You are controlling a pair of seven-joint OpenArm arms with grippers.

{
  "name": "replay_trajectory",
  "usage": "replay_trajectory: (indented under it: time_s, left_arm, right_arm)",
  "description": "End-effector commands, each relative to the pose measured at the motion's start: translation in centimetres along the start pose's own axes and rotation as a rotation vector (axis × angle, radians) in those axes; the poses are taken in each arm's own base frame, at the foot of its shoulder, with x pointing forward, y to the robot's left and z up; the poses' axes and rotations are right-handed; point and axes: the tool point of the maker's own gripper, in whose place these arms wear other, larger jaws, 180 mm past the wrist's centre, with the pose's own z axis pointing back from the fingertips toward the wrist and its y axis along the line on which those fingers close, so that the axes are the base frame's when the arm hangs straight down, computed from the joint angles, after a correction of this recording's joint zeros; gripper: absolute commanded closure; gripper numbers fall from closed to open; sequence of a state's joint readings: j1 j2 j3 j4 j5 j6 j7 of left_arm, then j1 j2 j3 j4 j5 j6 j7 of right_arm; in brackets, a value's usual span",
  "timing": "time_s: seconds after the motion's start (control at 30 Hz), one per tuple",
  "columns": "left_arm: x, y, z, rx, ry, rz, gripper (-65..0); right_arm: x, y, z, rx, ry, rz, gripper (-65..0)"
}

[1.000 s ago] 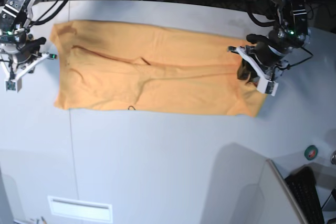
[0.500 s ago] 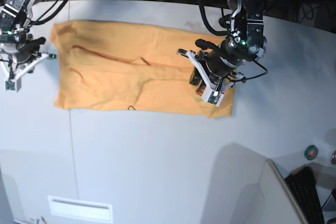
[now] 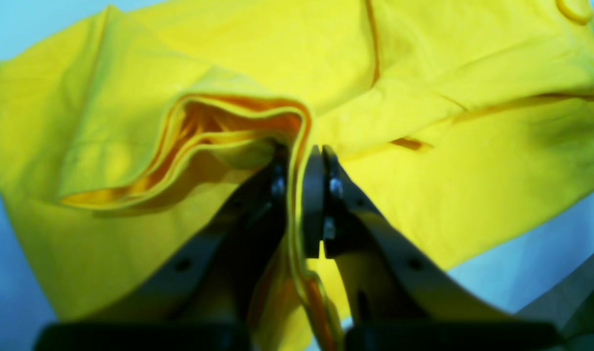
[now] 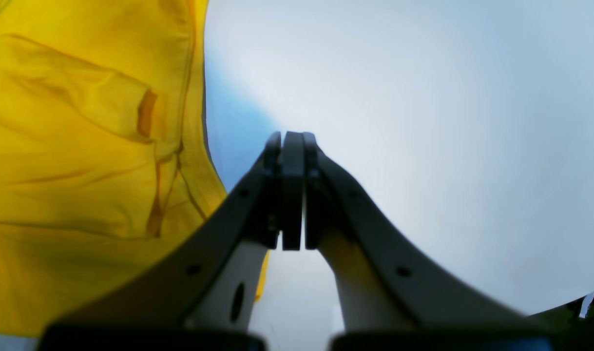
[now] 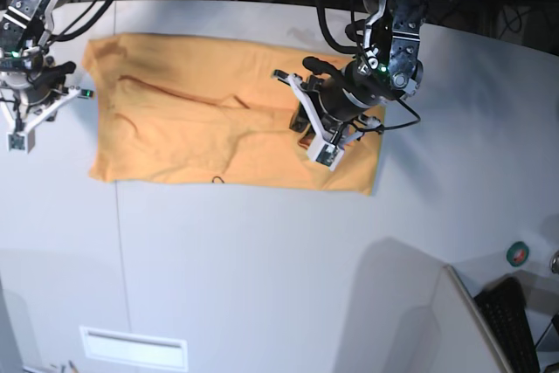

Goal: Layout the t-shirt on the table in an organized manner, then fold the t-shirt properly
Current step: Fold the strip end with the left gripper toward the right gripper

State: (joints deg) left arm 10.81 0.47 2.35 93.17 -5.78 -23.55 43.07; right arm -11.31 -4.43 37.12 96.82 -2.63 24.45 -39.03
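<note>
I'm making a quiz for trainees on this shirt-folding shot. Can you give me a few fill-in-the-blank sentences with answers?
1. The left hand is shut on the ____.
2. The right hand is shut and holds ____.
3. In the base view, the t-shirt lies on a ____ table.
4. The right hand hangs over bare table, just ____ the t-shirt's edge.

Missing words: t-shirt; nothing; white; beside

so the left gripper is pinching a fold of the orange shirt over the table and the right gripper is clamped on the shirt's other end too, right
Not quite. The left gripper is shut on a fold of the t-shirt, but the right gripper is shut on nothing: in the right wrist view its jaws meet over the bare table, beside the shirt's edge.
</note>
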Motion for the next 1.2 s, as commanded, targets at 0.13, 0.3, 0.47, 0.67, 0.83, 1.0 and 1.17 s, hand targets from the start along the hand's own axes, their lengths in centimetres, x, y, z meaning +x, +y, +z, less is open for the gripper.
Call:
replay_trajectory:
  time_s: [0.13,0.3,0.47,0.67,0.83,1.0,1.17]
  left_arm:
    - [0.87,-0.36,0.18,-0.01,-0.037,-0.001,0.0]
    - [0.77,-0.34,0.2,-0.01,-0.035,-0.001,0.0]
    - [0.77,-0.34,0.2,-0.01,-0.035,-0.001,0.0]
    - [0.75,-0.34,0.2,-0.01,-0.034,-0.003,0.0]
    - [0.72,-0.29,0.22,-0.009,-0.033,-0.004,0.0]
    - [0.55,0.06,0.32,-0.003,-0.028,-0.011,-5.8]
    - [0.47,0.16,0.35,-0.002,-0.025,-0.013,-27.3]
  right_arm:
    - [1.48,-0.48,0.36,-0.013,-0.047,0.004,0.0]
    - [1.5,-0.43,0.35,-0.011,-0.048,0.005,0.0]
    - [1.48,-0.48,0.36,-0.013,-0.047,0.004,0.0]
    - [1.48,-0.48,0.36,-0.013,-0.047,0.004,0.0]
    - [1.48,-0.48,0.36,-0.013,-0.047,0.004,0.0]
    - [1.48,-0.48,0.36,-0.013,-0.047,0.004,0.0]
    - [1.48,-0.48,0.36,-0.013,-0.047,0.004,0.0]
